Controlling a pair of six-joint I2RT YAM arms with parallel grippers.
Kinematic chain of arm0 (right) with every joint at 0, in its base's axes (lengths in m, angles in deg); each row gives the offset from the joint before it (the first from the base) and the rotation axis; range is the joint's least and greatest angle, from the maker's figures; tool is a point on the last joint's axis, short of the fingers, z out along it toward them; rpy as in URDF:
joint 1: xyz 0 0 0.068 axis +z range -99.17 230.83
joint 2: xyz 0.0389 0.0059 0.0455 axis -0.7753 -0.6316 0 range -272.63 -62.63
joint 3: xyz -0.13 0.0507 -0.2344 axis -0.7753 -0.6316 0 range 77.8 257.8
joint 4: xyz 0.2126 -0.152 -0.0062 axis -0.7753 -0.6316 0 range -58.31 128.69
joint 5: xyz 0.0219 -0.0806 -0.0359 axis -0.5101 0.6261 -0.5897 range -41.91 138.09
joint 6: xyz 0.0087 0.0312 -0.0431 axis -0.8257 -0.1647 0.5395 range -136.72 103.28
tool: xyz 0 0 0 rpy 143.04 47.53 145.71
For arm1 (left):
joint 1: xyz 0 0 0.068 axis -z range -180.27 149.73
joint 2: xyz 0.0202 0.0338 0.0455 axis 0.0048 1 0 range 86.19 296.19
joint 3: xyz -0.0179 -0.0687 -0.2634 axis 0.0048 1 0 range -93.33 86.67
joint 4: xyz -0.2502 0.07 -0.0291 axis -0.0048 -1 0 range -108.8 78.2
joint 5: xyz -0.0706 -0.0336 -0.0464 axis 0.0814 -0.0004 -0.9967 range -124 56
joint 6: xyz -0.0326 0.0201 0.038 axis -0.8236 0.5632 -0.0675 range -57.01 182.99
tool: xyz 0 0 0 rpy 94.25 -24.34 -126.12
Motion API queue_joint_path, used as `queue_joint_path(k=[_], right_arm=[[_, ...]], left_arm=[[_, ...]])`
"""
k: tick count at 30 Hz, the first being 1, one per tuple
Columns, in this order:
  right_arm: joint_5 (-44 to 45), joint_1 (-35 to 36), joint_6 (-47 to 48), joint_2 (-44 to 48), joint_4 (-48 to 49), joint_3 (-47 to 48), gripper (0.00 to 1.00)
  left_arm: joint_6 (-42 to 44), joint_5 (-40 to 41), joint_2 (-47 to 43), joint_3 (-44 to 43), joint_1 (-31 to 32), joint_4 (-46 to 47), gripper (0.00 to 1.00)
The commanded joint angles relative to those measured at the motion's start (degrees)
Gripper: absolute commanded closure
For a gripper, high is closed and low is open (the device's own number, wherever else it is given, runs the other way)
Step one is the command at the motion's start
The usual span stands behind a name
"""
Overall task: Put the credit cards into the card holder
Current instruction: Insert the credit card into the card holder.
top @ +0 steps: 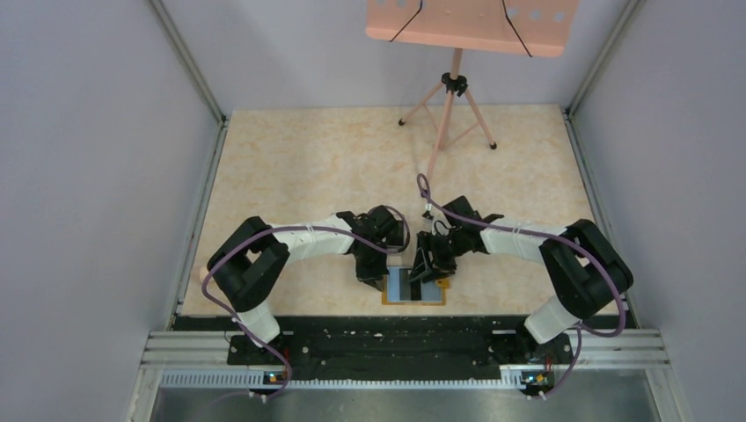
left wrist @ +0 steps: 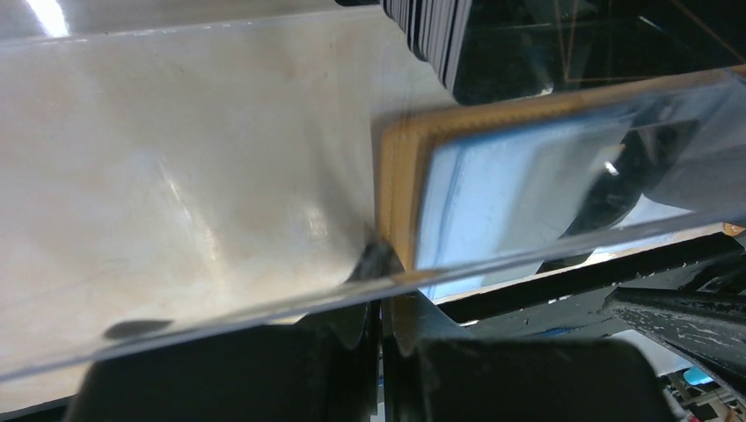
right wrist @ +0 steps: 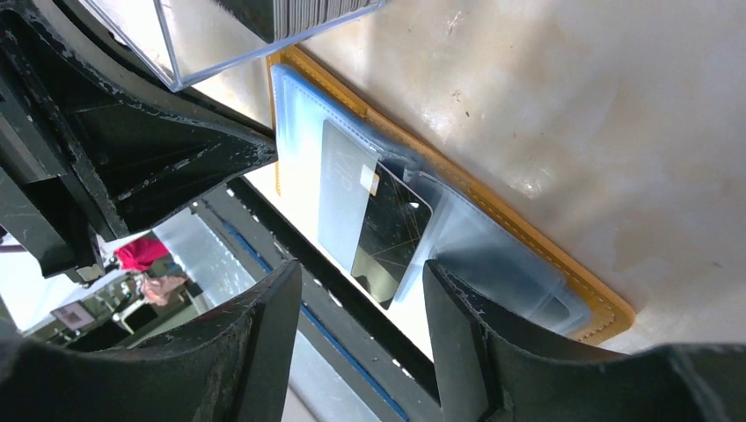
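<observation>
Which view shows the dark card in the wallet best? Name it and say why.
Right wrist: the card lies partly inside the card holder's pocket, outline sharp. Top external shows the card holder tiny, card barely a dark strip. Left wrist sees it only blurred through the clear box.

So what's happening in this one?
The orange wallet lies open at the near edge of the table. The left gripper seems pinched shut on the wallet's left edge. The clear plastic box holds a stack of dark cards. The right gripper is open over one dark card, which sits partly tucked into a blue-grey pocket with its lower end sticking out.
</observation>
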Motion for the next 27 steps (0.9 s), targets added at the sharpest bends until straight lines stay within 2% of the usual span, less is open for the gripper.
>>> queue_joint_path(k=[1,4,11,18,24,26,27], right_arm=[[8.9,1.0,2.9,0.4,-3.9,1.0,0.45],[8.5,1.6,2.8,-1.1,-3.0,1.3,0.47],[1.6,4.2,-1.0,-4.4,4.1,2.0,0.58],[-1.6,8.4,-5.5,-7.4,10.1,2.9,0.57],[-1.7,8.7,-6.5,-6.5,10.9,2.3,0.55],[-1.4,8.7,-7.0,-5.3,10.8,2.4,0.61],[-1.2,8.7,-7.2,-4.9,10.7,2.6,0.70]], left_arm=[[1.0,3.6,1.6,-1.0,0.2,1.7,1.00],[1.2,3.5,2.0,-1.6,0.2,1.7,1.00],[1.3,3.2,2.7,-3.0,0.5,1.4,1.00],[1.0,2.9,3.5,-4.7,1.2,1.4,1.00],[0.5,3.0,3.2,-5.0,1.5,1.6,1.00],[0.4,3.4,3.0,-5.2,1.6,1.1,1.00],[0.2,3.8,2.8,-5.3,1.6,0.8,1.00]])
